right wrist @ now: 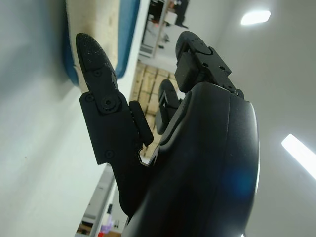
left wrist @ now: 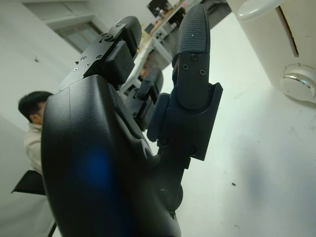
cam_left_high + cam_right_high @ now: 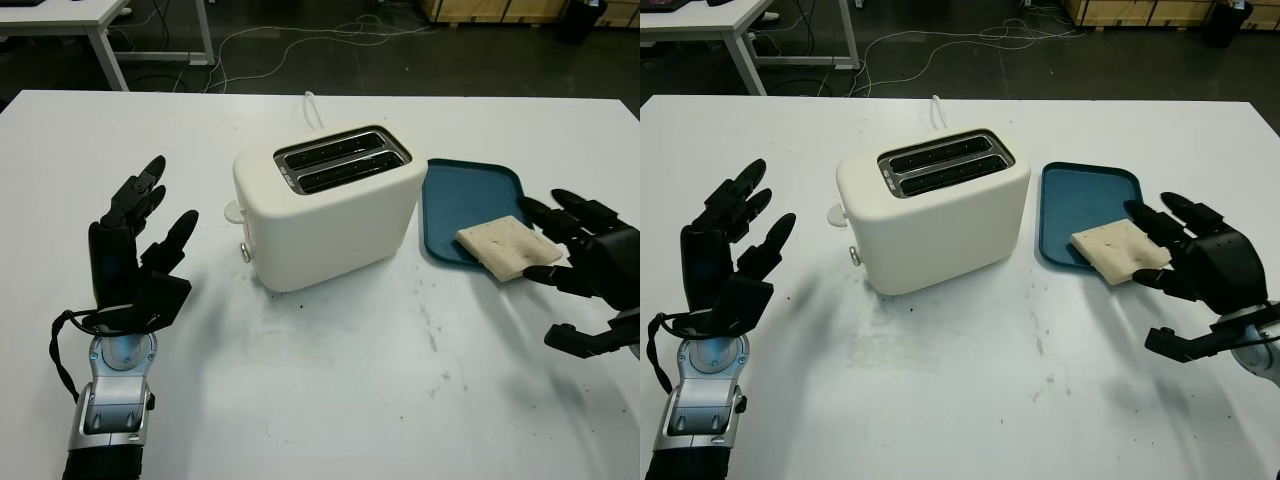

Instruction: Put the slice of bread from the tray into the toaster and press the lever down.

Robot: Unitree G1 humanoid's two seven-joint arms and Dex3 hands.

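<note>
While the bread (image 3: 506, 246) lies flat on the tray (image 3: 462, 199), overhanging its near right corner, the right hand (image 3: 1202, 262) sits just beside it, open and holding nothing, fingertips at the slice's right edge. By my reading it is much the nearer hand. The left hand (image 3: 135, 255), also open, waits to the left of the toaster (image 3: 328, 205) at mid-table, slots up. The white table (image 3: 330, 400) stands in a workshop with cables on the floor.

— Can you read any lettering, brand or number anywhere here?

— No. You'll find nothing legible on the toaster (image 3: 330, 205), the tray (image 3: 470, 195) or the bench (image 3: 400, 380); no label or sign can be made out on them.
</note>
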